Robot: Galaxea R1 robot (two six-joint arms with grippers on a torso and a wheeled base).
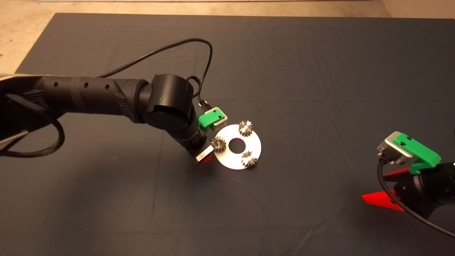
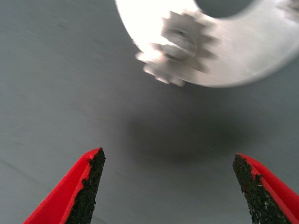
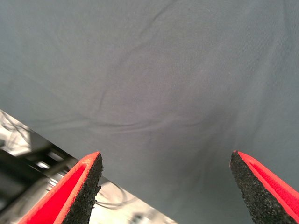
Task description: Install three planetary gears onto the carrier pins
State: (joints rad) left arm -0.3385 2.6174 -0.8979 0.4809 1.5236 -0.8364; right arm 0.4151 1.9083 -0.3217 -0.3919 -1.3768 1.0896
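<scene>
Just ahead of the left gripper (image 2: 168,186) lies the round plate (image 1: 233,156), shiny silver with a large central hole. All three planetary gears (image 1: 245,127), small toothed metal wheels, sit on its carrier pins (image 1: 249,158), the nearest gear (image 2: 180,49) right at the plate's edge facing that gripper. Its fingers are spread wide, holding nothing, low over the dark mat (image 1: 284,71) covering the desk. Well off to the side, the right gripper (image 3: 166,186) hangs released and empty.
</scene>
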